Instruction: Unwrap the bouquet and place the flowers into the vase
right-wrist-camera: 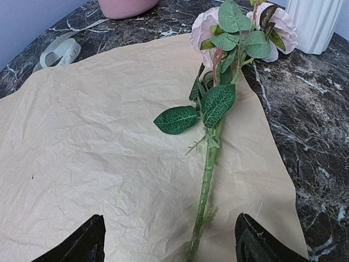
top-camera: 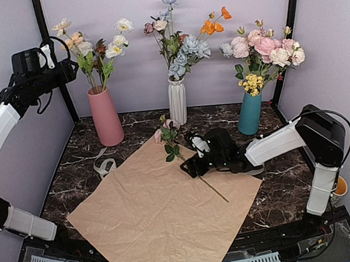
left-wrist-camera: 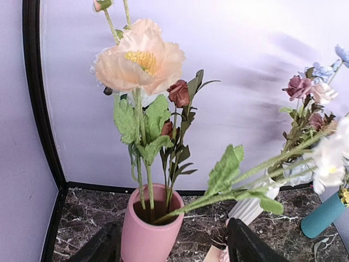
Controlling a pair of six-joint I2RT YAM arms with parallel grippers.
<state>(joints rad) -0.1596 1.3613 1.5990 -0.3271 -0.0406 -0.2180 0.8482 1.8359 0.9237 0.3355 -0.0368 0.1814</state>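
Observation:
The pink vase [top-camera: 106,115] stands at the back left and holds several flowers [top-camera: 95,47], peach, white and rust. My left gripper [top-camera: 70,69] hovers high beside those blooms; in its wrist view its jaws stand open above the vase [left-wrist-camera: 150,232], with nothing between the fingers [left-wrist-camera: 245,245]. The kraft paper [top-camera: 163,211] lies spread flat on the table. One pink flower [top-camera: 166,135] lies on it, its long stem [right-wrist-camera: 206,185] running between the open fingers of my right gripper [right-wrist-camera: 172,243], which is low over the paper [right-wrist-camera: 109,136] and not touching the stem.
A cream ribbon [top-camera: 105,165] lies loose on the marble left of the paper. A white ribbed vase [top-camera: 177,100] with blue and orange flowers and a teal vase [top-camera: 250,113] with big pink roses stand along the back wall. An orange cup [top-camera: 340,186] sits at the far right.

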